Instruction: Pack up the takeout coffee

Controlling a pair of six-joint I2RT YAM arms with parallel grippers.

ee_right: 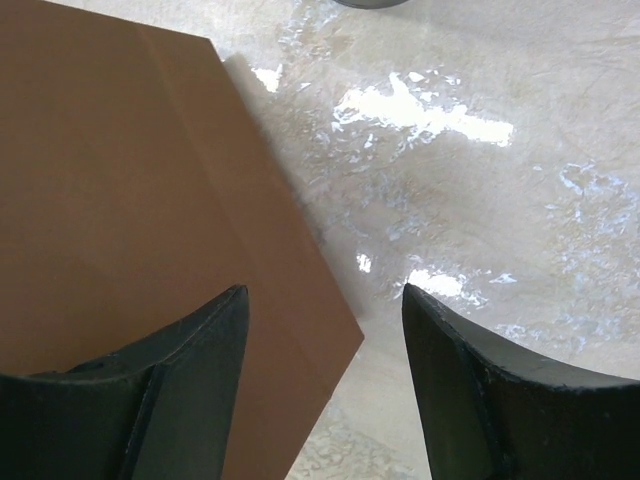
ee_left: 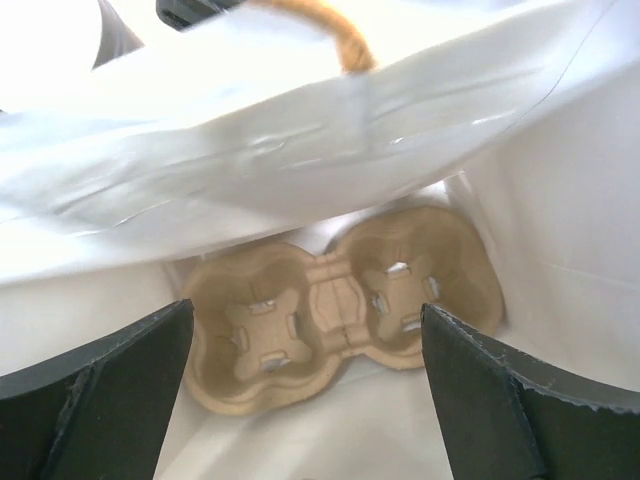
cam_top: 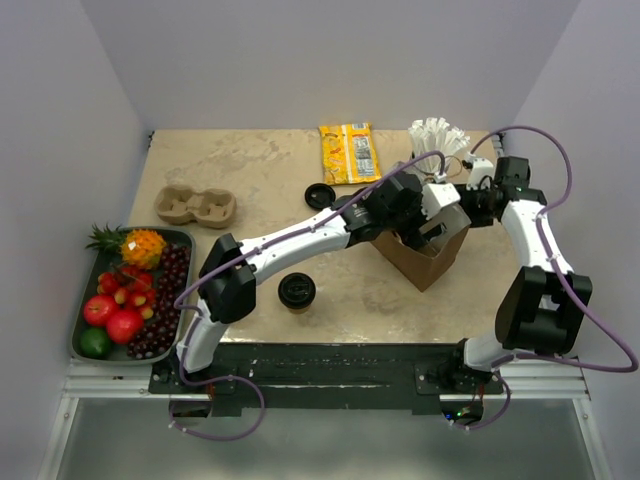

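The beige, marbled desk (cam_top: 250,160) carries everything. The left arm (cam_top: 290,240) reaches from its near-left base across the desk to the right. The right arm (cam_top: 540,240) rises from the near right and bends back in from the far side. Both meet at a brown paper bag (cam_top: 425,262) standing open right of centre.

The left tool (ee_left: 305,308) is inside the bag's white interior with its jaws spread wide and empty. A moulded cardboard carrier (ee_left: 340,310) lies flat on the bag's floor directly below it, and the bag's twine handle (ee_left: 335,30) shows above. The right tool (ee_right: 320,290) is outside the bag at its far-right side. Its jaws are partly apart with nothing pinched: one finger hangs over the brown wall, the other over bare desk.

A grey tray (cam_top: 178,235) of fruit sits at the near-left edge of the desk. A second carrier (cam_top: 195,207) lies just beyond it, with both wells empty. A yellow snack packet (cam_top: 348,152) lies at the far centre, and a bunch of white straws (cam_top: 438,135) stands at the far right behind the bag.

A lidded cup (cam_top: 297,291) stands on the desk near centre, close to the left arm and well left of the bag. A second black lid (cam_top: 319,194) sits farther back, just beside the left arm. From above it is unclear whether a cup stands under it.
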